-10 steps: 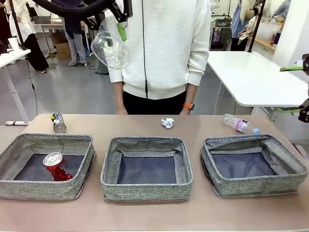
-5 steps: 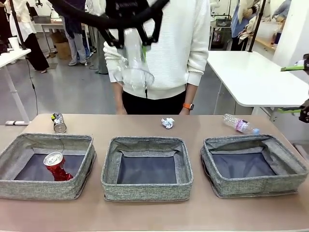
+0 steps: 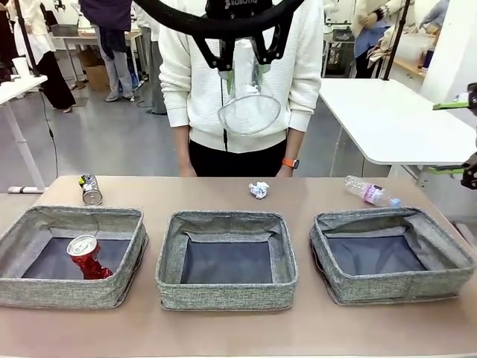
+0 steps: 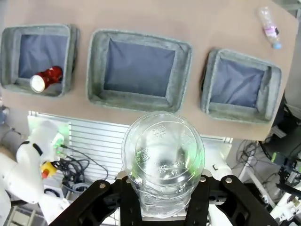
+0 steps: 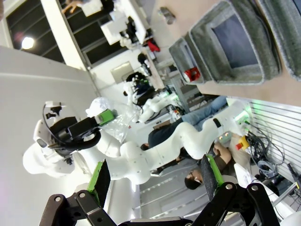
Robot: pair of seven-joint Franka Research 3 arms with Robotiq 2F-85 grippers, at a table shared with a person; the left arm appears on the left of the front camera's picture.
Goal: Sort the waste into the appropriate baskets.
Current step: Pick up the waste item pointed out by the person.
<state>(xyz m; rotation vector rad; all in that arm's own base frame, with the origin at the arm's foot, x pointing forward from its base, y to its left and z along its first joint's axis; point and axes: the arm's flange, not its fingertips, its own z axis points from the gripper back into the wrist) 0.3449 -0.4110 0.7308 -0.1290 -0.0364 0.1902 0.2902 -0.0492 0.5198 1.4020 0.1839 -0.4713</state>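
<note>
- Presently: left gripper (image 3: 244,68), jaws closed on the clear plastic cup (image 3: 250,108), which is held high with its mouth tipped down.
- Left wrist view: the cup (image 4: 163,157) sits between the fingers, with the middle basket (image 4: 138,70) at 12 o'clock of it.
- Right gripper (image 5: 153,181): jaws wide, nothing between the pads, off the table's 3 o'clock edge.
- Step in hand, as judged: carrying the cup to a basket, release not yet made.
- Left basket (image 3: 71,214): at 8 o'clock of the cup, holding the crushed red can (image 3: 88,256).
- Right basket (image 3: 387,218): at 4 o'clock, nothing in it. The middle basket, at 6 o'clock, is likewise bare.
- Next move, judged: choose one of the bare baskets, descend over its centre and open low, since a light cup may bounce over a soft wall.
- Unsorted on the table (image 3: 223,332): silver-dark can (image 3: 90,189) at 12 o'clock of the left basket, paper ball (image 3: 258,189) at 12 o'clock of the middle one, bottle (image 3: 371,192) just beside the right basket's far rim.
- Room: open air below the cup; a person stands close behind it at 12 o'clock.
</note>
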